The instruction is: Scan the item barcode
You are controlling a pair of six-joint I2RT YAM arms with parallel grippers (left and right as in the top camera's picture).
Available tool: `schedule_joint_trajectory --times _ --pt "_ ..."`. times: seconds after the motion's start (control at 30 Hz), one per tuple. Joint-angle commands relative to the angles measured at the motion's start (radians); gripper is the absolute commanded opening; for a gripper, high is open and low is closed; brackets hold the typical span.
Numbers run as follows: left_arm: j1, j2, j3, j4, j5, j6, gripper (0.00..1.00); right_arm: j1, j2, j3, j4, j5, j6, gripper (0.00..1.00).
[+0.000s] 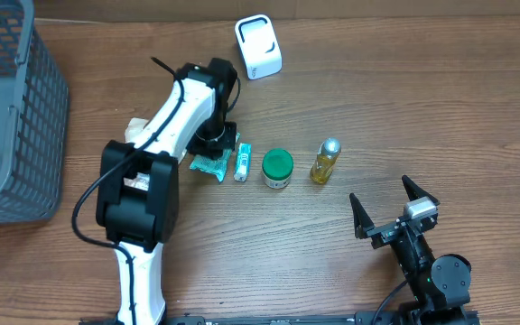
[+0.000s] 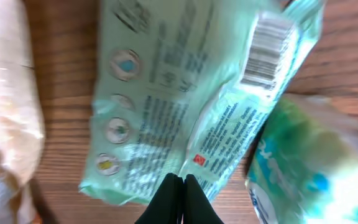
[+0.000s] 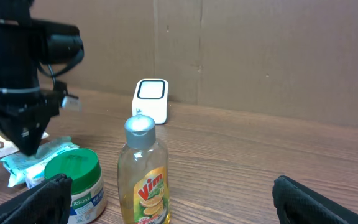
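Note:
A pale green packet (image 2: 166, 112) lies flat on the table with its printed back up and its barcode (image 2: 266, 50) showing near one end. My left gripper (image 2: 183, 179) is shut, its tips together above the packet's back seam near the lower edge; I see no film between them. From above, the left gripper (image 1: 213, 144) points straight down onto the packet (image 1: 208, 165). The white scanner (image 1: 258, 47) stands at the back of the table, also in the right wrist view (image 3: 150, 99). My right gripper (image 1: 394, 209) is open at the front right, holding nothing.
Beside the packet stand a small tube (image 1: 241, 163), a green-lidded jar (image 1: 277, 169) and a yellow Vim bottle (image 1: 325, 161). A grey mesh basket (image 1: 12, 117) fills the left side. A whitish wrapped item (image 2: 5, 93) lies left of the packet.

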Motion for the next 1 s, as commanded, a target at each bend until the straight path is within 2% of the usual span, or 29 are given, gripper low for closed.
schedule_joint_trajectory --times 0.0,0.07,0.23,0.4,0.6,0.87,0.97 --pt "0.022 -0.127 0.041 -0.024 0.004 -0.009 0.04 -0.003 -0.007 -0.010 0.003 0.009 -0.003 1.00" --pt "0.024 -0.183 0.041 -0.054 -0.044 -0.021 0.04 -0.003 -0.007 -0.010 0.003 0.009 -0.003 1.00" --pt "0.032 -0.280 0.041 -0.154 -0.198 -0.138 0.04 -0.003 -0.007 -0.010 0.003 0.009 -0.003 1.00" --pt "0.045 -0.298 0.027 -0.268 -0.303 -0.248 0.05 -0.003 -0.007 -0.010 0.003 0.009 -0.003 1.00" --pt "0.079 -0.298 -0.114 -0.259 -0.462 -0.415 0.04 -0.003 -0.007 -0.010 0.003 0.009 -0.003 1.00" --pt "0.176 -0.298 -0.343 -0.135 -0.447 -0.423 0.04 -0.003 -0.007 -0.010 0.003 0.009 -0.003 1.00" --pt "0.220 -0.298 -0.391 -0.092 -0.393 -0.349 0.05 -0.003 -0.007 -0.010 0.003 0.009 -0.003 1.00"
